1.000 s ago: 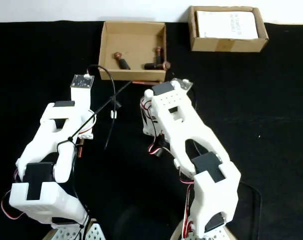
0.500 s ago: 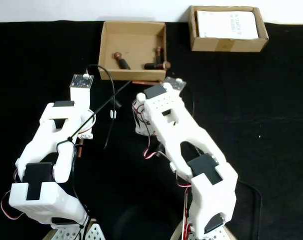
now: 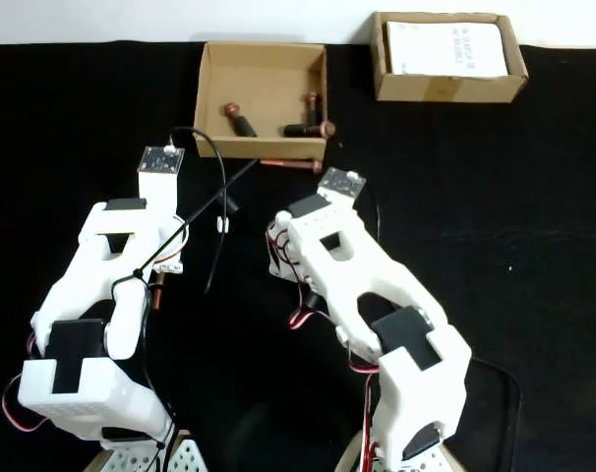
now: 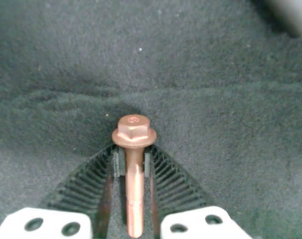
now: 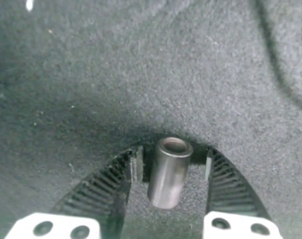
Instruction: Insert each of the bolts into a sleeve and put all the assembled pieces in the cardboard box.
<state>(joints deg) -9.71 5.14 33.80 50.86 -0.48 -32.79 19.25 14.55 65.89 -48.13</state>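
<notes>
Here the bolt (image 4: 133, 149) sits in the left gripper (image 4: 133, 162), whose ribbed fingers (image 4: 163, 172) are clamped on the copper shank just under the hexagonal head. The head sticks out past the fingertips, low over the black mat (image 4: 216, 74). In the high view the bolt (image 3: 157, 293) shows as a copper sliver under the left arm, at the left of the table. The sleeve (image 5: 169, 174), a short dark tube with its open end showing, stands between the fingers of the right gripper (image 5: 172, 155). These are spread wider than the sleeve: a clear gap separates it from the finger on each side, so nothing is gripped. On the far side, the box (image 3: 211, 93) holds three assembled pieces (image 3: 241, 119) on its floor. A loose bolt (image 3: 290, 164) lies on the mat just outside the box's near wall. Well to the right, at the far edge, a second box (image 3: 446, 88) contains a white sheet (image 3: 446, 47).
</notes>
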